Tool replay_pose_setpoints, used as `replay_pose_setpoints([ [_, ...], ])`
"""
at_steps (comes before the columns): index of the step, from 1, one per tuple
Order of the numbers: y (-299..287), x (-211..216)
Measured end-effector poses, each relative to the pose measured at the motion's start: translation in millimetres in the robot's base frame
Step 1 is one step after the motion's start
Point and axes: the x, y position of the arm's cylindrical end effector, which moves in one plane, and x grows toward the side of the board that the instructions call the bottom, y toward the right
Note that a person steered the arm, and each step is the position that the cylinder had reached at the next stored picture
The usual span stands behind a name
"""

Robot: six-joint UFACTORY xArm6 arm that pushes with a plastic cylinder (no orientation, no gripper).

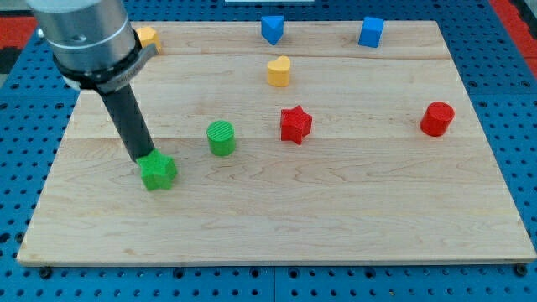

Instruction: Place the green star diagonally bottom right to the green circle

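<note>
The green star lies on the wooden board at the left, below and to the left of the green circle. My tip touches the star's upper left edge. The dark rod rises from there toward the view's top left. The green circle stands a short way to the right of the star, apart from it.
A red star lies right of the green circle. A yellow heart sits above it. Two blue blocks lie near the top edge. A red cylinder stands at the right. A yellow block peeks from behind the arm.
</note>
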Motion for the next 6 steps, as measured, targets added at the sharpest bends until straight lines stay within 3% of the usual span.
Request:
replay_pose_setpoints([
  [1, 40, 34],
  [3, 2, 52],
  [4, 13, 72],
  [6, 178, 74],
])
